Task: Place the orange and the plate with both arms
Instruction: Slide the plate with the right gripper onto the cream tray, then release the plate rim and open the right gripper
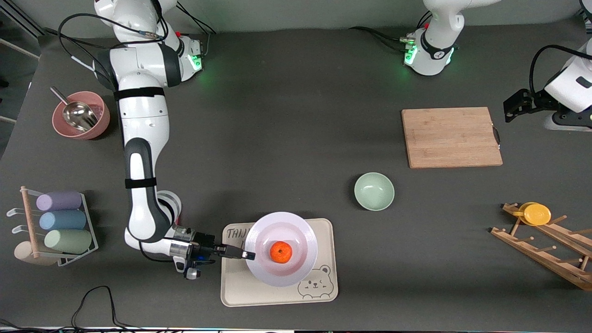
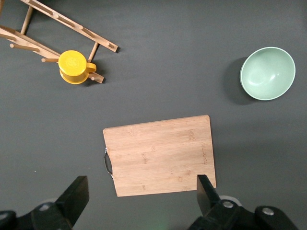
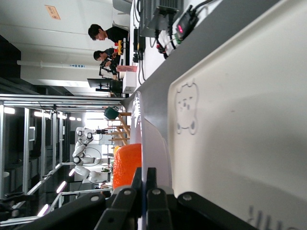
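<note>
The right gripper (image 1: 245, 255) is pinched tight on the rim of the plate (image 1: 296, 268), at the plate's nine o'clock edge in the front view. In the right wrist view its two black fingers (image 3: 138, 184) are squeezed together with the thin pale rim between them. The plate is round and shallow, a pale purple-white color, with a wide rim. It looks tipped up a little above the cream tray (image 1: 259, 291) with the bear drawing, at the tray's twelve o'clock part. I cannot tell if the plate touches the tray. The orange (image 1: 280, 252) sits in the middle of the plate. It is small, round and bright orange, with a little dimple on top, and it is much smaller than the plate. The mint-green bowl (image 1: 374, 191) is at about two o'clock from the plate, well apart from it. The left gripper (image 2: 141, 196) waits with its fingers spread wide and nothing in them, up in the air over the wooden cutting board (image 1: 451, 137). The board lies at about two o'clock from the bowl. A yellow cup (image 1: 536, 214) hangs on the wooden rack (image 1: 555, 249) at the left arm's end of the table.
</note>
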Motion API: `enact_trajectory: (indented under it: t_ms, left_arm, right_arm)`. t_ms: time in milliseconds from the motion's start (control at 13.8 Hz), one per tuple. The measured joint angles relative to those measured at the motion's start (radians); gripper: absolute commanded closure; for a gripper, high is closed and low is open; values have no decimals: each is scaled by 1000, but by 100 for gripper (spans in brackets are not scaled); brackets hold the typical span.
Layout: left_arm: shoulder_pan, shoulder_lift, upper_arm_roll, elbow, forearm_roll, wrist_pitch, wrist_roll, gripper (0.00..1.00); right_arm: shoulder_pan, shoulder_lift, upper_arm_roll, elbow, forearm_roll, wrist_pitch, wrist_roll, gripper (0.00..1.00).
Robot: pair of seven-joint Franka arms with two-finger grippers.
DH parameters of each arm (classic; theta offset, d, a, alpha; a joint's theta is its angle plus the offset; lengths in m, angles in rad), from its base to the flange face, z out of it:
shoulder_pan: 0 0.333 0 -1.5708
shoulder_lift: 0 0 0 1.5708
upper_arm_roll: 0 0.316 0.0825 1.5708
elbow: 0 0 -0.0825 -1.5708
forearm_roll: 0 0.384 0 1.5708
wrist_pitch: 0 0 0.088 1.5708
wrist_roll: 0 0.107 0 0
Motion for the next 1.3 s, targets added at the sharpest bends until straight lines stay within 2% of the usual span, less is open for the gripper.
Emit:
enact_trajectory:
  t_ms: [795,867,940,1012,1301]
  left_arm:
    - [1,1,20,-1,-43,-1,-1,0]
    - [1,1,20,-1,-43,-1,0,0]
    - [1,2,20,-1,-42,-1,0,0]
    - [1,2,20,-1,-41,-1,0,0]
    - [1,2,20,-1,-41,0,1,0]
  right_arm:
    - [-1,55,28,8,0,41,-104,100]
    - [-1,55,28,8,0,41,-104,94]
    - [-2,56,28,8,0,42,-104,74]
    - [-2,56,28,8,0,42,-104,62]
    - [-2,56,28,8,0,42,-104,35]
